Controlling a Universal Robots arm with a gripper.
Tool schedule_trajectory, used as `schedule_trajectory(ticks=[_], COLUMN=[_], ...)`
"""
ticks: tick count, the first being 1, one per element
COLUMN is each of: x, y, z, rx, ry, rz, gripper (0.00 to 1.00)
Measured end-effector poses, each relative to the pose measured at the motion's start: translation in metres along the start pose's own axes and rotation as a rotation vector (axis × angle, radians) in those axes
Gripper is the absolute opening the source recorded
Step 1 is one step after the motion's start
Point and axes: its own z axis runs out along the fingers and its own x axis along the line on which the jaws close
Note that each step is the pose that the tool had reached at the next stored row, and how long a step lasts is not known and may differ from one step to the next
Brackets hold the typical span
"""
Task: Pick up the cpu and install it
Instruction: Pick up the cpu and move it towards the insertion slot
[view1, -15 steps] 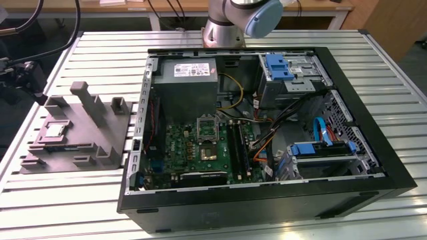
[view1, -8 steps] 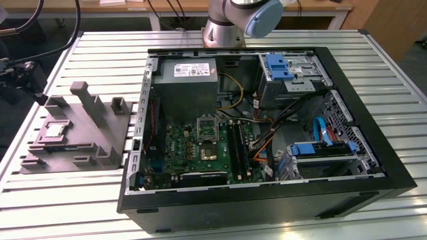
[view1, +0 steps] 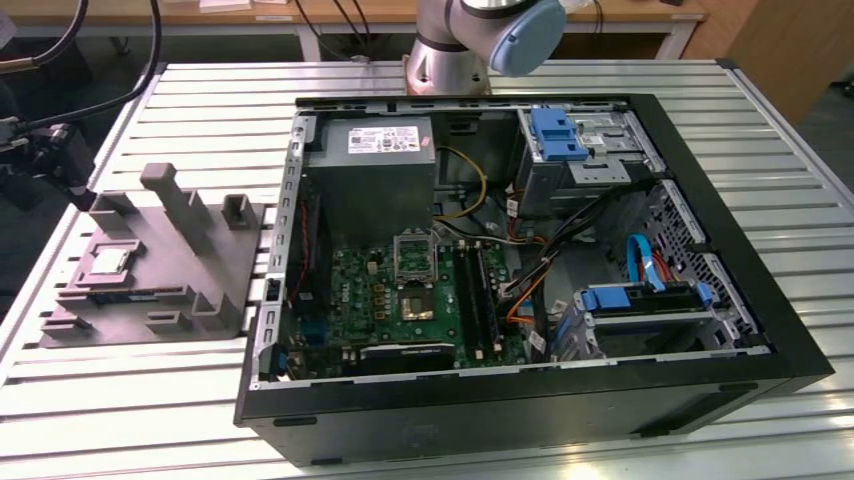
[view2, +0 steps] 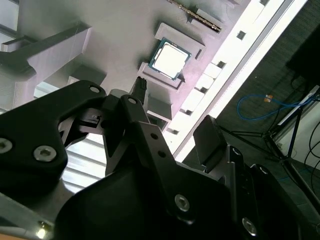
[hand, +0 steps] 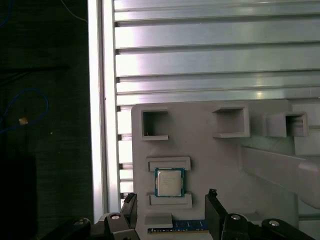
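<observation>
The cpu (hand: 169, 182) is a small square chip with a pale silvery top. It lies flat in a shallow pocket of the grey moulded tray (hand: 210, 150). In the first wrist view my gripper (hand: 171, 209) hangs above the tray, open, and its two dark fingertips (hand: 131, 204) stand apart to either side of the chip without touching it. The second wrist view has the cpu (view2: 170, 59) beyond the open gripper (view2: 175, 110), with nothing between the fingers. In the exterior view the cpu (view1: 107, 263) sits on the tray (view1: 200, 290) at the exterior view's left.
An open black PC case (view1: 534, 400) lies on the slatted metal table (view1: 747, 110), with a green motherboard (view1: 387, 300), a grey power supply box (view1: 380, 170), cables and blue drive brackets inside. The tray carries one tall upright post (view1: 174, 200). The table edge (hand: 102, 100) runs close beside the tray.
</observation>
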Motion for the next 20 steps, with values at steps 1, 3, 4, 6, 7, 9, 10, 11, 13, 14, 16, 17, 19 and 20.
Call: schedule_trajectory(ticks=[1,3,4,6,7,9,10,11,13,14,16,17,19,20], x=[0.0001,0.0001,0.0001,0.0002,0.0001,0.0,0.0,0.0,-0.0001,-0.0002,-0.0002,-0.0002,-0.0003,-0.0003], y=[-0.0001,-0.0003,-0.0003,-0.0006,-0.0008,-0.0015,-0.0018,-0.0022,-0.0033,-0.0038,-0.0047,-0.005,-0.0057,-0.006], z=[0.0016,0.0053,0.007,0.0108,0.0126,0.0161,0.0179,0.0196,0.0234,0.0252,0.0288,0.0306,0.034,0.0355], rx=[0.0,0.0001,0.0002,0.0001,0.0001,0.0002,0.0002,0.0003,0.0001,0.0001,0.0002,0.0002,0.0002,0.0002], ry=[0.0002,0.0006,0.001,0.001,0.0011,0.0012,0.0013,0.0015,0.0016,0.0017,0.0018,0.0018,0.0019,0.0019], rz=[0.0,0.0,0.0,0.0,0.0,0.0,0.0,0.0,0.0,0.0,0.0,0.0,0.0,0.0], gripper=[0.65,0.65,0.65,0.65,0.65,0.65,0.65,0.65,0.65,0.65,0.65,0.65,0.65,0.65])
